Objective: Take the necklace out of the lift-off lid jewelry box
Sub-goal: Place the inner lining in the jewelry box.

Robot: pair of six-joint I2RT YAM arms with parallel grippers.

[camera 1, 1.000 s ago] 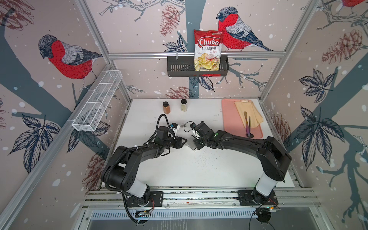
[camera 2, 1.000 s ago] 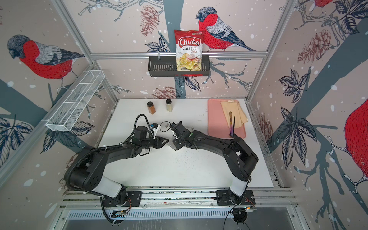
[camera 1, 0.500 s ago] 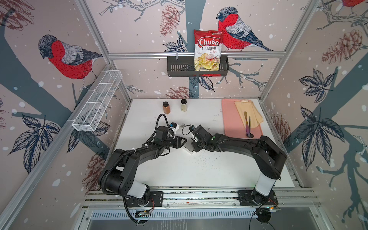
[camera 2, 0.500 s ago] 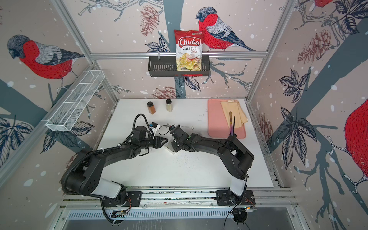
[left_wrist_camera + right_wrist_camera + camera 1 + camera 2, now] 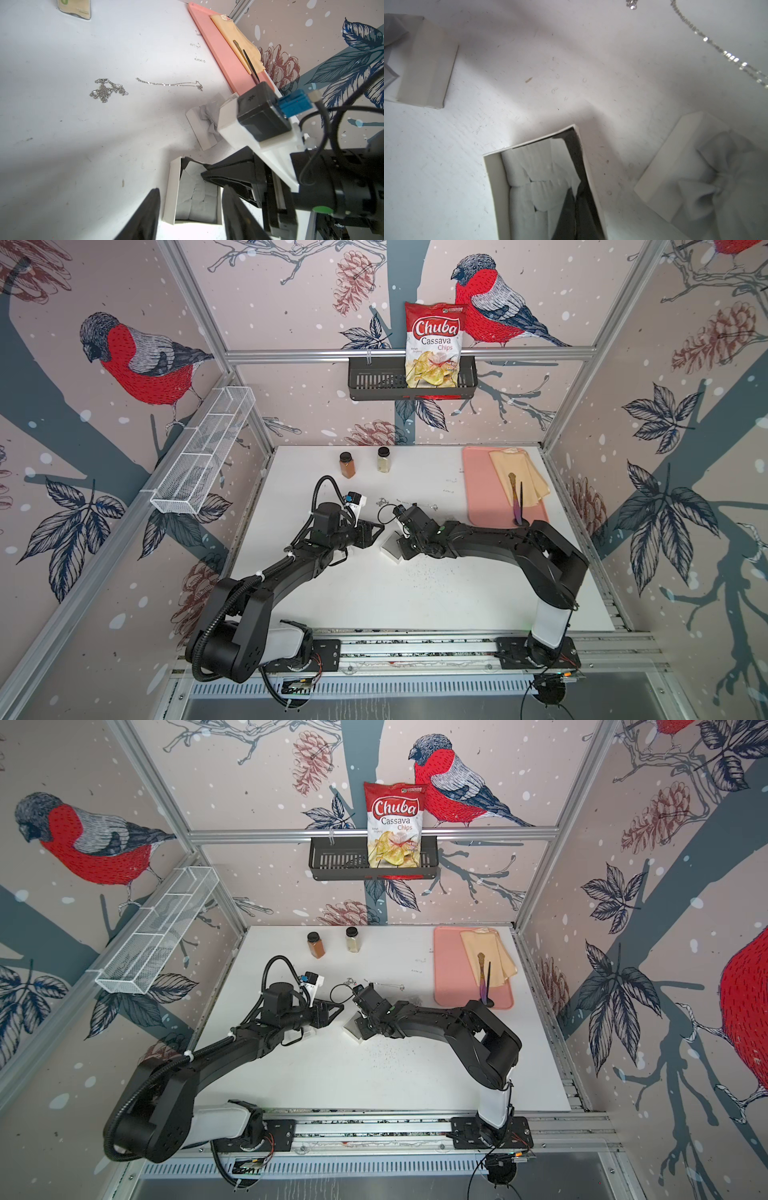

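White tabletop (image 5: 374,597) carries the whole work area. Near its centre stands the open white cardboard box base (image 5: 172,187), lined with white padding (image 5: 525,187). We see no necklace inside it. Its white lid with a grey fabric bow (image 5: 204,126) lies just beside it, bow up, so lid removal is done.

The left gripper (image 5: 191,191) has its jaws part-way apart, one on each long wall of the base, apparently clamping it. The right gripper (image 5: 209,176) has its jaws together, with the tips down inside the base. Whether they pinch anything, we cannot tell.

Toward the back wall, a bunched silver chain (image 5: 107,91) and a straight silver chain (image 5: 168,84) lie on the table, apart from the base. We judge extraction done or nearly done. We cannot tell which chain is the task's.

Farther out are a pink tray (image 5: 478,497), a brown-filled spice jar (image 5: 347,464), a pale-filled spice jar (image 5: 383,459) and bird-patterned walls (image 5: 137,364).
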